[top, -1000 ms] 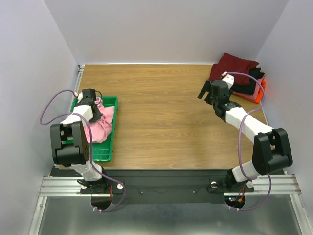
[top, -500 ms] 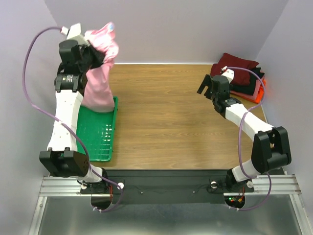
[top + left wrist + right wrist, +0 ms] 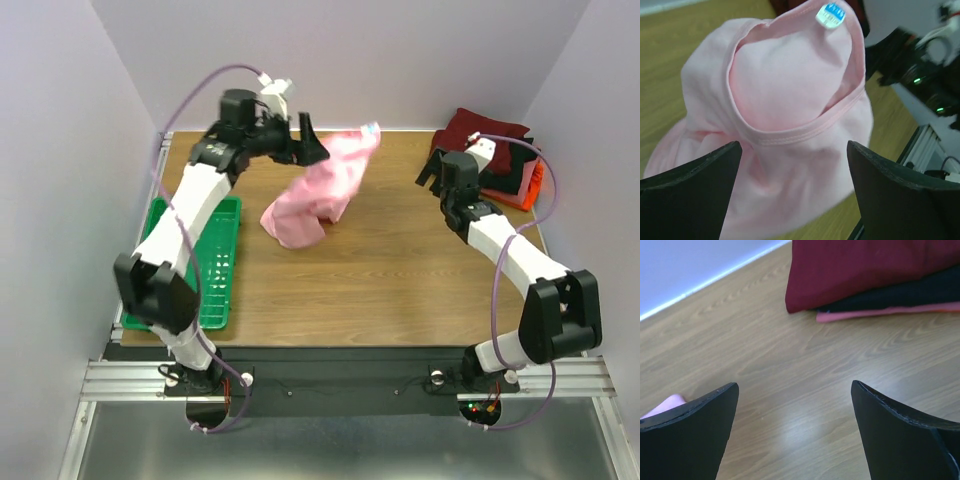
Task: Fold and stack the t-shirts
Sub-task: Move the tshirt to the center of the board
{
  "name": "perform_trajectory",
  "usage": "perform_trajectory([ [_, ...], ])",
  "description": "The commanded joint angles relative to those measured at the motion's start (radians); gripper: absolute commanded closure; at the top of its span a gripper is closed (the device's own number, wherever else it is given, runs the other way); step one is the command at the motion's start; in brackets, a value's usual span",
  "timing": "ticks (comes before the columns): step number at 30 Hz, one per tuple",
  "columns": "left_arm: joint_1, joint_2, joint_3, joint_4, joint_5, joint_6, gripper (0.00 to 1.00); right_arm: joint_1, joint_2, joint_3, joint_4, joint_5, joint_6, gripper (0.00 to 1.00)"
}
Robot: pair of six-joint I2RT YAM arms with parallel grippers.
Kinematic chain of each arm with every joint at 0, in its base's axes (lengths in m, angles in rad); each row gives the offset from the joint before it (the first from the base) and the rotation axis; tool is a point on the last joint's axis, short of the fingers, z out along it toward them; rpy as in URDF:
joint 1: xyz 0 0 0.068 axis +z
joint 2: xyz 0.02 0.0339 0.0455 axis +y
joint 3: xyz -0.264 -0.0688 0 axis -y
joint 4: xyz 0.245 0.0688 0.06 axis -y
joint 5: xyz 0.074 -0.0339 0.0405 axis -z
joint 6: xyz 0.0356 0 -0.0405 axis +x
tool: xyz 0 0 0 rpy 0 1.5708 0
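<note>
The light pink t-shirt (image 3: 322, 188) hangs unfolded in the air over the middle-back of the table, its lower end near the wood. In the left wrist view its collar with a blue label (image 3: 830, 14) faces me. My left gripper (image 3: 305, 145) is raised just left of the shirt and stands open (image 3: 793, 147), its fingers apart on either side and not pinching the cloth. Folded t-shirts are stacked at the back right: dark red (image 3: 485, 130) over black (image 3: 510, 180) over orange-red (image 3: 537, 185). My right gripper (image 3: 432, 172) is open (image 3: 794, 385) beside that stack (image 3: 865, 270), over bare wood.
A green plastic tray (image 3: 205, 280) lies along the left side of the table, with nothing in it. Pale grey walls close in the table on three sides. A bit of the pink cloth (image 3: 665, 405) shows at the right wrist view's left edge.
My left arm lifted the pink t-shirt out of the green tray, swung it right over the table and opened its jaws. The right gripper shifted slightly toward the stack.
</note>
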Motion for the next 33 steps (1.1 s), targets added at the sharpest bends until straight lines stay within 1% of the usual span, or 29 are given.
perform_trajectory([
  [1, -0.049, 0.082, -0.059, -0.117, -0.033, 0.108, 0.01, -0.008, -0.076, 0.007, 0.054, 0.080, -0.060, 0.00],
  [3, -0.049, 0.091, -0.075, -0.107, -0.080, 0.128, 0.01, -0.010, -0.063, 0.013, 0.054, 0.040, -0.093, 0.00],
  [6, -0.044, 0.103, -0.118, -0.044, -0.135, 0.125, 0.01, -0.008, -0.018, 0.032, 0.053, -0.109, -0.153, 0.00],
  [7, -0.044, 0.116, -0.134, -0.030, -0.188, 0.113, 0.01, -0.007, -0.005, 0.045, 0.050, -0.214, -0.166, 0.00],
  [9, -0.043, 0.166, -0.141, -0.044, -0.254, 0.097, 0.01, 0.000, 0.032, 0.068, 0.047, -0.339, -0.172, 0.01],
  [10, -0.044, 0.184, -0.145, -0.060, -0.308, 0.083, 0.02, 0.019, 0.075, 0.096, 0.044, -0.429, -0.173, 0.02],
  [13, -0.043, 0.231, -0.171, -0.079, -0.386, 0.068, 0.01, 0.076, 0.192, 0.144, 0.013, -0.486, -0.169, 0.02],
  [14, -0.044, 0.240, -0.179, -0.077, -0.427, 0.062, 0.02, 0.087, 0.218, 0.170, 0.011, -0.538, -0.164, 0.03],
  [16, -0.043, 0.240, -0.206, -0.079, -0.455, 0.062, 0.01, 0.108, 0.282, 0.180, 0.013, -0.580, -0.131, 0.04],
  [18, -0.043, 0.235, -0.220, -0.082, -0.468, 0.062, 0.01, 0.118, 0.318, 0.194, -0.016, -0.585, -0.105, 0.04],
  [21, -0.041, 0.234, -0.242, -0.094, -0.486, 0.062, 0.01, 0.127, 0.350, 0.200, -0.053, -0.542, -0.063, 0.05],
  [28, -0.041, 0.215, -0.274, -0.097, -0.514, 0.048, 0.01, 0.128, 0.286, 0.139, -0.151, -0.451, -0.049, 0.05],
  [31, -0.040, 0.220, -0.274, -0.100, -0.515, 0.042, 0.01, 0.131, 0.252, 0.113, -0.179, -0.471, -0.040, 0.06],
  [33, -0.041, 0.228, -0.274, -0.100, -0.515, 0.040, 0.02, 0.136, 0.241, 0.089, -0.180, -0.525, -0.037, 0.06],
])
